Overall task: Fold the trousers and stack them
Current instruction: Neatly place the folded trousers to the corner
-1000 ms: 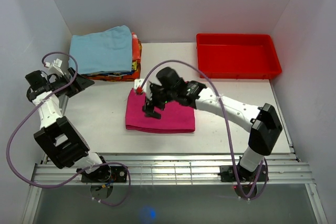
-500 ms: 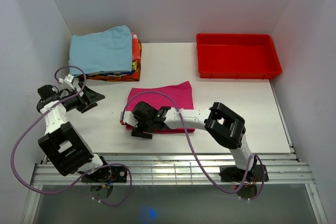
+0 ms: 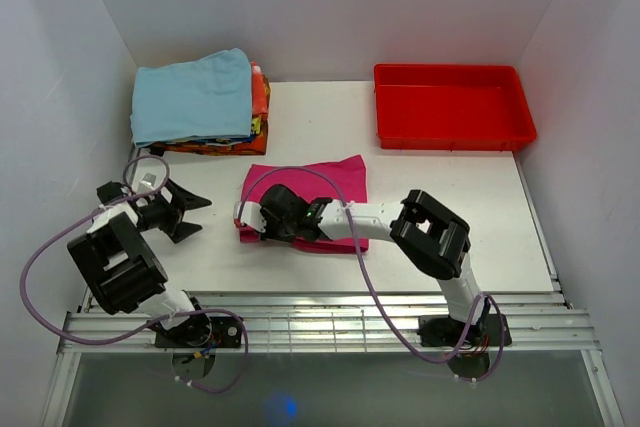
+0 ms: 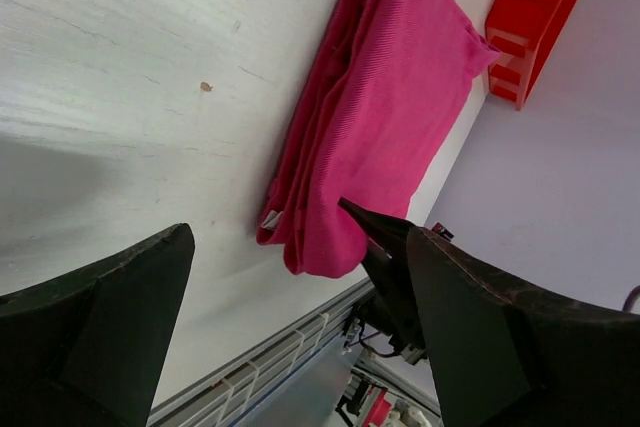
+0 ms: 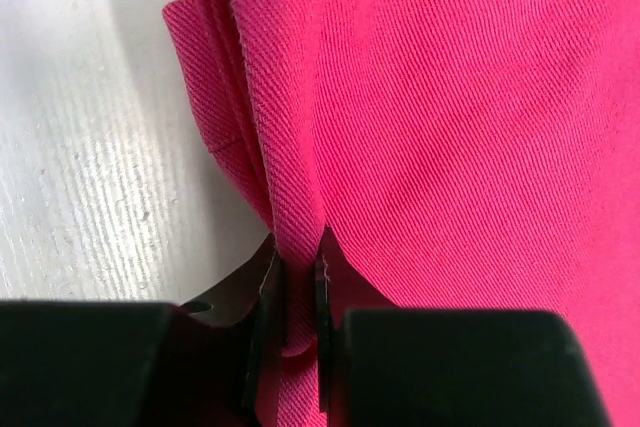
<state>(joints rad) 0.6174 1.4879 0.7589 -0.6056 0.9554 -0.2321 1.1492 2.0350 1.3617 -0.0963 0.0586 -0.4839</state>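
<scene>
The right gripper (image 5: 293, 292) pinches a thin edge of the folded pink trousers (image 5: 440, 127), which lie in the middle of the table (image 3: 450, 207). The left gripper (image 3: 190, 214) is wide open, holding nothing. If the pinch only catches some layers, lifting could pull the fold apart.

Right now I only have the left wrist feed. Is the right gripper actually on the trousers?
Observer: Yes. The right wrist view shows the right gripper shut on the trousers, pinching a folded edge at their near-left corner.
Operator: Where is my left gripper relative to them?
Observer: In the top view, the left gripper is open. It sits left of the trousers and apart from them, fingers pointing their way.
Operator: Any stack on the table?
Observer: Yes. A pile of folded clothes topped by a light blue cloth sits at the far-left corner of the table.
</scene>
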